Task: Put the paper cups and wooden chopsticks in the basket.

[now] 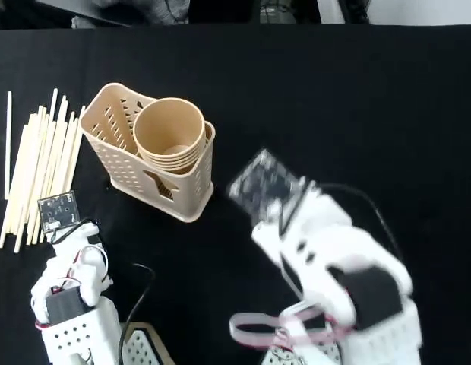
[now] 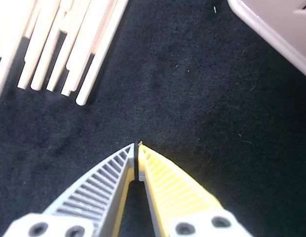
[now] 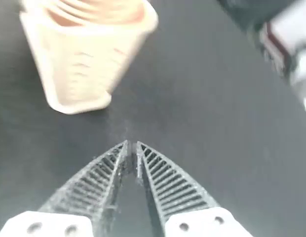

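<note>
Cups (image 1: pixel 169 133) sit stacked in your basket (image 1: pixel 121 163), leaving room; chopsticks (image 1: pixel 38 171) lie at its nine o'clock; left hand (image 2: pixel 137 148) and right hand (image 3: pixel 131 145) pressed together, empty.

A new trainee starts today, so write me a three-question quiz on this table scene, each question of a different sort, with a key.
1. True or false: the paper cups sit stacked inside the basket.
2. Where do the wooden chopsticks lie? A: in the basket. B: on the table, beside the basket. C: in a gripper.
3. Fill the gap: the left gripper and the right gripper are both ____ and hold nothing.
Key: 1 true; 2 B; 3 shut.
</note>
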Controlling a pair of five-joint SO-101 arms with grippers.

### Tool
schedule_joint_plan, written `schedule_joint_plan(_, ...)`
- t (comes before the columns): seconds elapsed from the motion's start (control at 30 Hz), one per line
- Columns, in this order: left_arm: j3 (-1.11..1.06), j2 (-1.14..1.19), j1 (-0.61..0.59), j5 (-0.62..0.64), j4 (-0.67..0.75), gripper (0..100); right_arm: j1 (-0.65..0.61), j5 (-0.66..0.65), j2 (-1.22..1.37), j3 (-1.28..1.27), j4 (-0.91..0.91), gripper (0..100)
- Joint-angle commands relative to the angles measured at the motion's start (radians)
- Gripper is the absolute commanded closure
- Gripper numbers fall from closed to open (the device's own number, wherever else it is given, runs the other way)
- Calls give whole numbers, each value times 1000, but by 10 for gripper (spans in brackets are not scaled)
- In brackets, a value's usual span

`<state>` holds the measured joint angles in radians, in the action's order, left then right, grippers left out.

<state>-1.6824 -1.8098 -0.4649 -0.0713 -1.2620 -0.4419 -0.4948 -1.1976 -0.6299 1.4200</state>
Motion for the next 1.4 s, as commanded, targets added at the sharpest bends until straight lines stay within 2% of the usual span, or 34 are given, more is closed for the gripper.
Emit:
schedule_joint_plan(0.0,-16,-9,-4,8,-8,970,-193,-9,-38,81,38,943)
schedule_joint_plan(0.1,-16,-9,-4,8,-8,970,-295,-18,-33,77,-8,942)
schedule_joint_plan(0.23,-16,-9,-4,8,-8,970,-350,20,47,79,-61,915)
schedule_joint_plan(0.33,-16,-9,-4,8,-8,970,-508,26,137,79,-60,881)
schedule_joint_plan(0.43,-16,-9,-4,8,-8,970,-647,26,236,79,-69,900)
schedule_joint_plan(0.57,-16,-9,-4,8,-8,970,-701,6,372,64,-166,966)
schedule_joint_plan(0.7,-16,-9,-4,8,-8,970,-617,-180,506,-21,-384,987)
schedule_joint_plan(0.83,-16,-9,-4,8,-8,970,-500,-212,582,-88,-522,987)
schedule_joint_plan(1.03,-16,-9,-4,8,-8,970,-348,-232,538,-216,-721,987)
schedule_joint_plan(1.37,-16,-9,-4,8,-8,970,-167,-319,381,-372,-767,987)
